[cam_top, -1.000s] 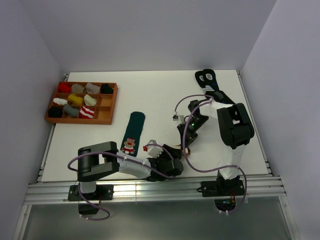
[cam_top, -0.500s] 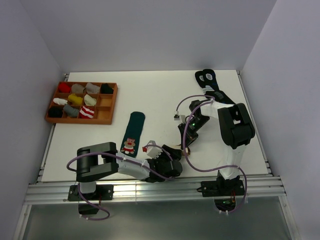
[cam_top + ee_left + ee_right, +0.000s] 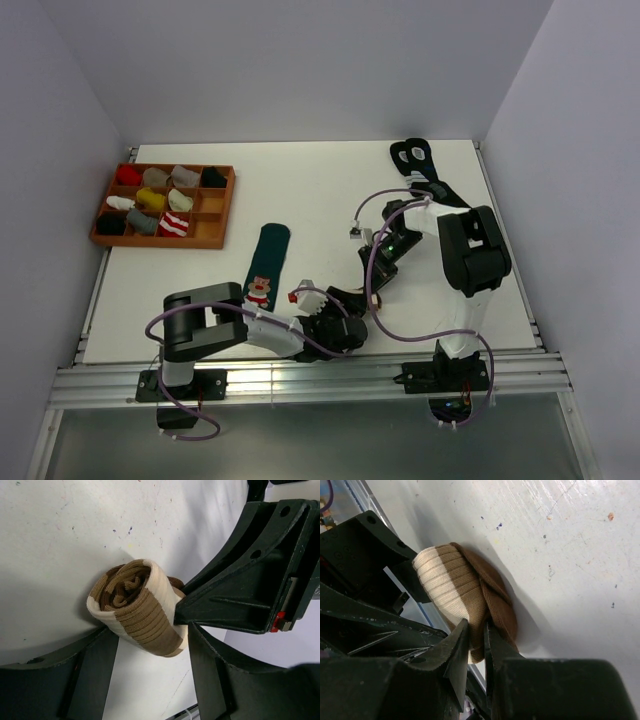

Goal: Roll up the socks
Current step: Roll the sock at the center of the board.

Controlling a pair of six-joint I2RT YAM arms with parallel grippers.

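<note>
The brown sock with cream stripes [image 3: 142,605] lies on the white table as a tight roll, its spiral end facing the left wrist camera. My left gripper [image 3: 150,632] is open, with a finger on each side of the roll. My right gripper [image 3: 476,630] comes in from the far side and is shut on the sock's [image 3: 465,592] outer brown layer. One of the right fingers [image 3: 225,600] touches the roll. In the top view both grippers meet near the table's front edge, left gripper [image 3: 345,312] and right gripper [image 3: 372,292]. The dark green sock with the bear [image 3: 265,262] lies flat to their left.
A wooden tray [image 3: 160,241] holding several rolled socks stands at the back left. A pair of black socks [image 3: 420,165] lies at the back right. The table's front edge and its metal rail [image 3: 300,380] run just below the grippers.
My left jaws have spread slightly wider around the roll. The left arm has shifted a little to the right. The right gripper keeps its pinch.
</note>
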